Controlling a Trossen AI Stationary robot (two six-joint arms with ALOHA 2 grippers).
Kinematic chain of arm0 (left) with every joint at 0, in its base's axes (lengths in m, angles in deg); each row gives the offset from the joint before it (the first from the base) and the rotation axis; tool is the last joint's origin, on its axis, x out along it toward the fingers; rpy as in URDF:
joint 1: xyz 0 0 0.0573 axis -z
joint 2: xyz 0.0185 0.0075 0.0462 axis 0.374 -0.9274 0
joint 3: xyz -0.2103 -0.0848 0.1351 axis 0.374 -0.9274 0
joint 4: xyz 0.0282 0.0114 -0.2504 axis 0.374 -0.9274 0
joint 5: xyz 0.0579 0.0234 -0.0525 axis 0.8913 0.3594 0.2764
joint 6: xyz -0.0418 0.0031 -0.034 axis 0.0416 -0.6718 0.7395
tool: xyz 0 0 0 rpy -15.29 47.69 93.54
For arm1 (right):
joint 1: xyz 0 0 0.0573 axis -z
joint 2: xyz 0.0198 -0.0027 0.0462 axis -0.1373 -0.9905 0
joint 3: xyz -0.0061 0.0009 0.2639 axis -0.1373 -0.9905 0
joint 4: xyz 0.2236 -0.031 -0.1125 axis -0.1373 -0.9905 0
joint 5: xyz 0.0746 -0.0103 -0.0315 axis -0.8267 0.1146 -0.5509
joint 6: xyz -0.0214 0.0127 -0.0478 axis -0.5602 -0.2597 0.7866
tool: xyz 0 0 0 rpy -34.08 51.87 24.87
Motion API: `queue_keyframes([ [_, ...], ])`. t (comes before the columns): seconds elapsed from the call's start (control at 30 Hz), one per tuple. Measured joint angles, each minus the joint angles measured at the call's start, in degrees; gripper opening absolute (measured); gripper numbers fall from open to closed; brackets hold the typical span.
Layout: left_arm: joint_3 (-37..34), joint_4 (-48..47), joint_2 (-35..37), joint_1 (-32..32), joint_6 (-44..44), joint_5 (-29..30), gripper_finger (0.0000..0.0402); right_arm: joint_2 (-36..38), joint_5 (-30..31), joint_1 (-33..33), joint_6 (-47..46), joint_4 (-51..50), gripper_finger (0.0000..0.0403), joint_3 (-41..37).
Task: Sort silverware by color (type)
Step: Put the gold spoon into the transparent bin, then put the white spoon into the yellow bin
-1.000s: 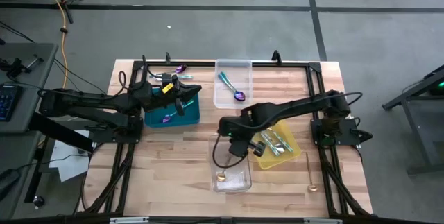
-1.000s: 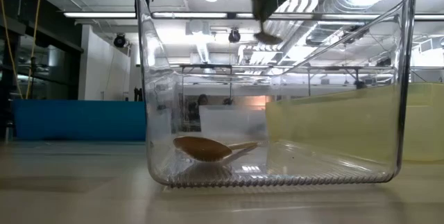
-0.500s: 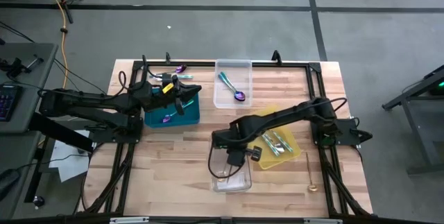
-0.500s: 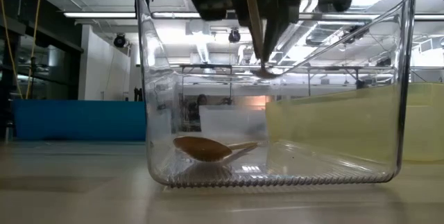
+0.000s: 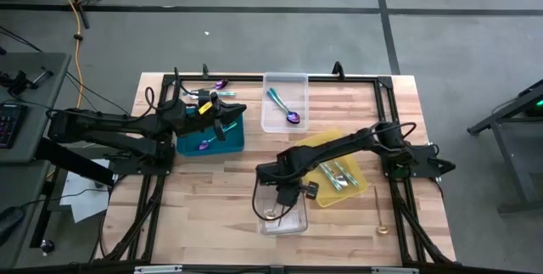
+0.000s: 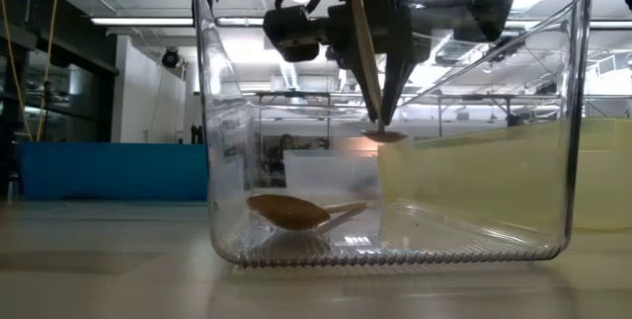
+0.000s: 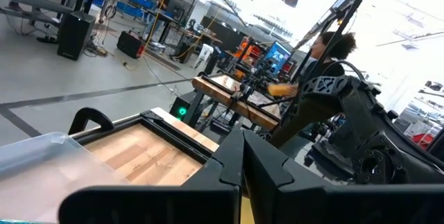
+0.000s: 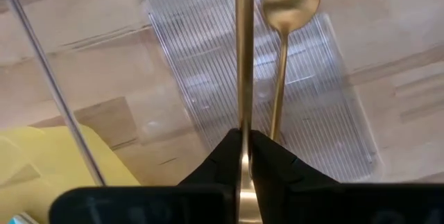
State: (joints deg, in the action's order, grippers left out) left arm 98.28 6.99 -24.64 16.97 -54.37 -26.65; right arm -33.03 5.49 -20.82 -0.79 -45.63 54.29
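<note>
From up top I have the right end effector [image 5: 286, 196] reaching over the near clear tray [image 5: 297, 220], which sits at the front of the table [image 5: 221, 181] just beside the yellow tray [image 5: 327, 196]. Its fingers [image 8: 267, 161] are pinched tight on the handle of a gold spoon [image 8: 243, 57], gripping it close to one end. In the level view the spoon [image 6: 367, 62] hangs nearly upright inside the tray's walls [image 6: 202, 112], bowl end down and clear of the floor of the tray. A second gold spoon [image 6: 296, 210] lies flat on the ribbed bottom; through the right wrist camera I see it [image 8: 283, 57] lying beside the one being held, apart from it.

My left end effector [image 5: 222, 114] waits at the back left over the teal tray [image 5: 233, 138], fingers [image 7: 270, 168] pressed together with nothing between them. A purple spoon [image 5: 206, 144] lies in that teal tray, and another purple piece [image 5: 221, 84] lies on the table behind it.

The far clear tray [image 5: 284, 79] at the back holds a teal-handled spoon [image 5: 283, 106] with a purple bowl. The yellow tray carries a few silver pieces [image 5: 337, 175]; I cannot tell spoons from forks there. One more gold spoon [image 5: 380, 219] lies loose on the table near the front right corner, well apart from the trays.

In the left wrist camera I can see a person [image 7: 326, 54] in the room beyond the table.
</note>
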Motion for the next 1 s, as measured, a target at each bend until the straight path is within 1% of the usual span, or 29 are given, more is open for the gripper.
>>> queue_keyframes([
  [0.1, 0.0, 0.0, 0.0, 0.0, -0.2, 0.0, 0.0000, 0.0, 0.0, 0.0, -1.9, 0.0, 0.0023, 0.0],
  [0.2, 0.0, 0.0, 0.0, 0.0, -0.2, 0.0, 0.0000, 0.0, 0.0, 0.0, -5.8, 0.2, 0.0023, 0.0],
  [0.37, 0.0, 0.0, 0.0, 0.0, -0.2, 0.0, 0.0000, 0.0, 0.0, 0.0, -6.3, 0.1, 0.0024, 0.0],
  [0.57, 0.0, 0.0, 0.0, 0.0, -0.3, 0.0, 0.0000, 0.0, -0.1, -0.1, -9.4, 0.5, 0.0031, 0.0],
  [0.7, 0.0, 0.0, 0.0, 0.0, -0.3, 0.0, 0.0000, 0.0, -0.1, -0.1, -12.2, 1.6, 0.0062, 0.0],
  [0.83, 0.0, 0.0, 0.0, 0.0, -0.6, 0.0, 0.0000, 0.0, 0.2, -0.1, -11.8, 0.9, 0.0103, 0.6],
  [0.93, 0.0, 0.0, 0.0, 0.0, -1.9, 0.0, 0.0000, 0.1, 0.3, 0.2, -11.4, -1.6, 0.0123, 3.2],
  [1.0, 0.0, 0.0, 0.0, 0.0, -2.3, 0.0, 0.0000, 0.5, 0.3, 0.8, -12.2, -3.6, 0.0129, 5.6],
])
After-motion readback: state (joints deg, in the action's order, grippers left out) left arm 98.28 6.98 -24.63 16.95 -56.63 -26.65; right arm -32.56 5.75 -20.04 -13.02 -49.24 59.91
